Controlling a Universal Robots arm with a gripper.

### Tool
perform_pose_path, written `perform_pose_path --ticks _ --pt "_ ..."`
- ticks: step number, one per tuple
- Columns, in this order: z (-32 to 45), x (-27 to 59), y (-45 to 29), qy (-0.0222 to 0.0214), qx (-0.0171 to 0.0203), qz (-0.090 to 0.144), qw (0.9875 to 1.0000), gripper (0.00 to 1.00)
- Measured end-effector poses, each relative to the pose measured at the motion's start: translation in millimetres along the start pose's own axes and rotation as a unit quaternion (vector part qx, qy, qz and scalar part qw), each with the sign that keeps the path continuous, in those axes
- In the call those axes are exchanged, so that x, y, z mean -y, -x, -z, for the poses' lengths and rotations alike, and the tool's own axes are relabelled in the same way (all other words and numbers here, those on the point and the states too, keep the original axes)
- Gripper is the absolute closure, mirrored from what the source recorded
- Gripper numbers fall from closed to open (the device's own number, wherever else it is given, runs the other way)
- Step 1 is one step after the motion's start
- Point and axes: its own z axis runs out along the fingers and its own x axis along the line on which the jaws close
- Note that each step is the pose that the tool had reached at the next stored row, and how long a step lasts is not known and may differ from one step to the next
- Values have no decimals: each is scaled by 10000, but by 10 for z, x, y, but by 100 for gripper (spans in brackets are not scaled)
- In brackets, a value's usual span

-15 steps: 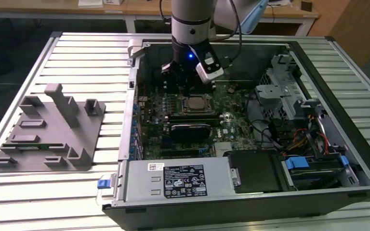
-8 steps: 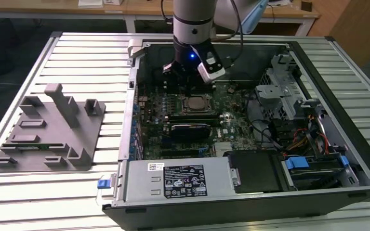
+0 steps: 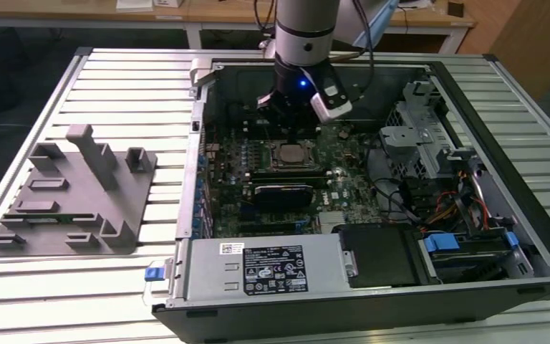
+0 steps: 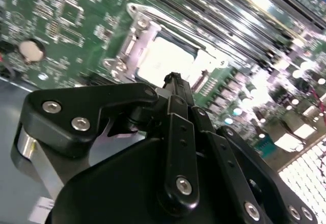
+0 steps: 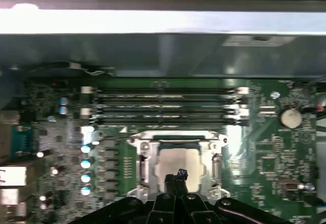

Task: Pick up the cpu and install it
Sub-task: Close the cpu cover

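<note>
The cpu [image 5: 175,162] is found lying flat inside the socket's metal frame [image 5: 143,155] on the motherboard [image 5: 270,158], as installation requires. The gripper [image 5: 177,175] is held just above its shiny top, fingertips pinched together on nothing, judged a posture for pressing, not carrying.

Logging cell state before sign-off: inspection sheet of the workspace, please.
Surface: slatted metal table, with an open PC case on it.
Job's things: cpu lies inside the socket frame on the motherboard.
Clutter: grey fixture on the table, at the exterior view's left of the case.
Grippers: gripper shut, empty, tips over the cpu; contact cannot be told.
Cables: wire bundle inside the case, at the exterior view's right; black cable beside the arm.
Surroundings: wooden desks behind.
</note>
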Motion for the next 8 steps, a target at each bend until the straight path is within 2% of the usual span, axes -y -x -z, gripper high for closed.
perform_pose_path --ticks 3,8 --pt "-1 -1 69 0 0 0 10000 89" --pt "37 -3 75 0 0 -1 10000 89"
